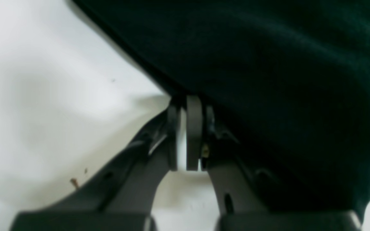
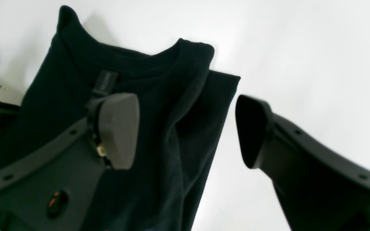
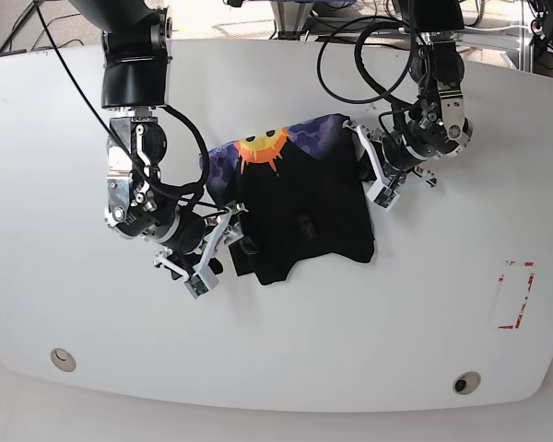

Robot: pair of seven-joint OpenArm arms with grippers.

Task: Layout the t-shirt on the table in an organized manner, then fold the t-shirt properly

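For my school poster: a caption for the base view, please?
Two robot grippers work a soft black t-shirt on a glossy white table.

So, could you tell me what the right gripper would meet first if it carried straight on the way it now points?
Probably the black t-shirt: the right gripper, fingers open, points at its folded edge near the collar, though depth is unclear.

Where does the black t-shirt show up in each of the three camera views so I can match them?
Left wrist: the t-shirt fills the upper right, with the shut left gripper at its edge.
Right wrist: it fills the left half, collar toward the top, beneath the open right gripper.
Base: it lies at the middle of the table, between the two arms.
Shared landmark: the white table surface around the cloth.
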